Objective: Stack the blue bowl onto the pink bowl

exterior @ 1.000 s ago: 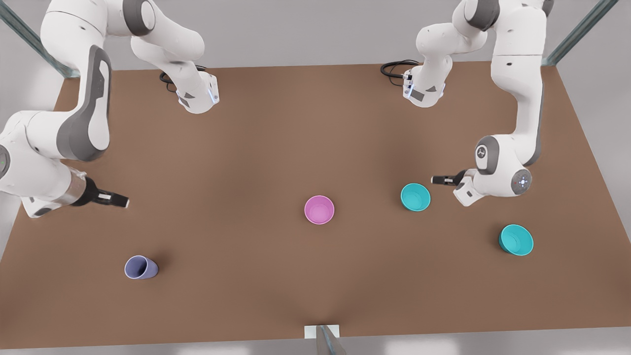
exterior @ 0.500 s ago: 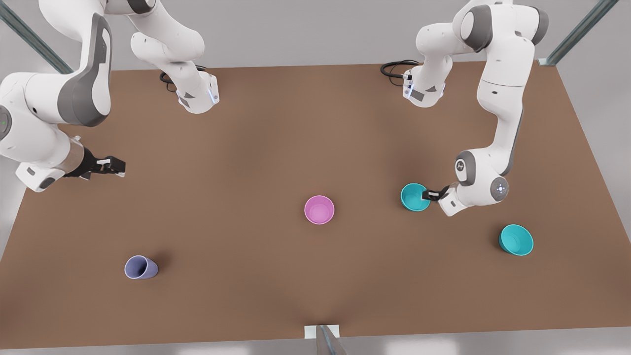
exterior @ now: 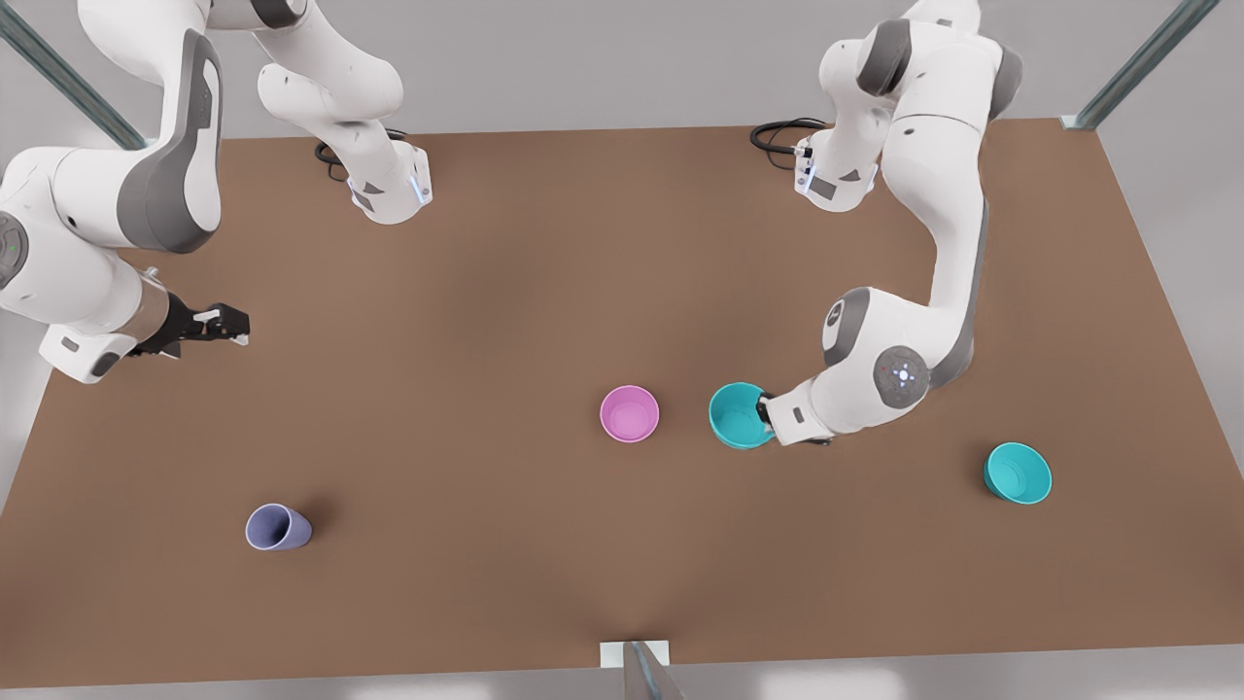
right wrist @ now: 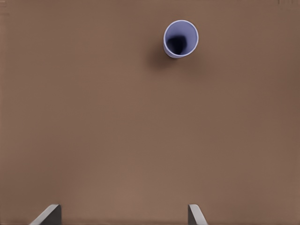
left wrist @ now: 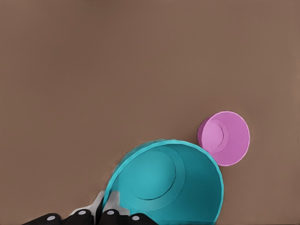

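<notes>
Your worktop (exterior: pixel 544 243) carries everything. Your left gripper (exterior: pixel 767 412) clenches the rim of the blue bowl (exterior: pixel 738 416), held near the middle, just beside the pink bowl (exterior: pixel 630 413). Your right gripper (exterior: pixel 229 326) waits released near the opposite short edge. A twin bowl (exterior: pixel 1018 472) and a cup (exterior: pixel 276 528) sit toward the near edge.

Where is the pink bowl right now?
In the front view the pink bowl sits near the table's middle, just to the left of the blue bowl that the left gripper grips by its rim, not touching it.
</notes>
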Controlling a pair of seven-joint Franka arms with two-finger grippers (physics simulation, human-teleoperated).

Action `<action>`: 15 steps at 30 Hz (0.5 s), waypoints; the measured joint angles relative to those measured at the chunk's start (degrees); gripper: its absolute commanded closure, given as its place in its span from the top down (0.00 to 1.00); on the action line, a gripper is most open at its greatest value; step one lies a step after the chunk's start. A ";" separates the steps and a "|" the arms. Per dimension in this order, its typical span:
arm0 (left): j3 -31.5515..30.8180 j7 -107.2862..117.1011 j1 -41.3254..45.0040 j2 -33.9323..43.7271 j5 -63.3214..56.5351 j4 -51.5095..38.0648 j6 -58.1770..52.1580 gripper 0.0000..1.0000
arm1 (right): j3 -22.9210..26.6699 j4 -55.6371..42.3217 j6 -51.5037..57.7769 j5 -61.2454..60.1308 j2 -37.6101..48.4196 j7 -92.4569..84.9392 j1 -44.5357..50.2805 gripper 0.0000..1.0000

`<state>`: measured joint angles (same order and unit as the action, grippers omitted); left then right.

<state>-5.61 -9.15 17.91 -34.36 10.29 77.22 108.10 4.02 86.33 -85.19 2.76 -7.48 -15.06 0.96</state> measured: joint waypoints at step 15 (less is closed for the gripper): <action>-1.01 27.02 10.46 -12.86 -0.76 -9.30 -0.19 0.21 | 0.00 0.21 -0.10 -0.06 -0.39 -2.84 0.00 1.00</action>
<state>-6.62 17.87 28.37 -47.23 9.53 67.92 107.91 4.02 86.54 -85.29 2.70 -7.87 -17.89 0.96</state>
